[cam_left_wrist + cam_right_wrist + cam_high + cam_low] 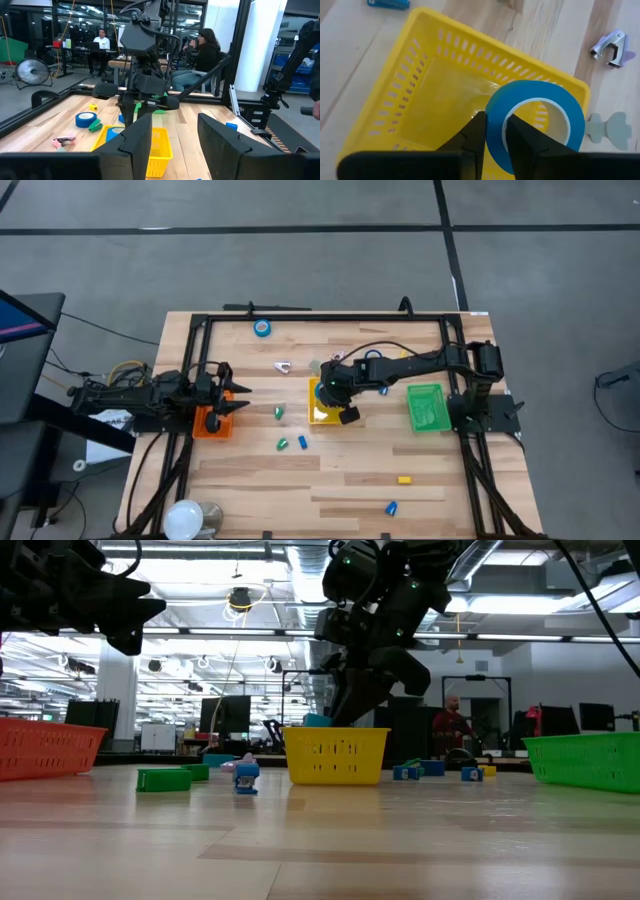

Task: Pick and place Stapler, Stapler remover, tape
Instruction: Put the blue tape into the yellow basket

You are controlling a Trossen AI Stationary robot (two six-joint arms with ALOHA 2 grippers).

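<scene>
High view: the right end effector (333, 392) hangs over the yellow basket (322, 416); the left end effector (236, 398) waits above the orange basket (211, 424), fingers parted and empty.

Low view: the yellow basket (336, 755) sits directly beneath the right end effector.

Right wrist view: the right end effector (494, 131) pinches a tape roll's (535, 120) wall, above the basket (415, 90); a stapler remover (611, 48) lies on the surface (350, 45) beyond.

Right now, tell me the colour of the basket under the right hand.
Yellow basket, seen best in the right wrist view, below the right hand.
</scene>
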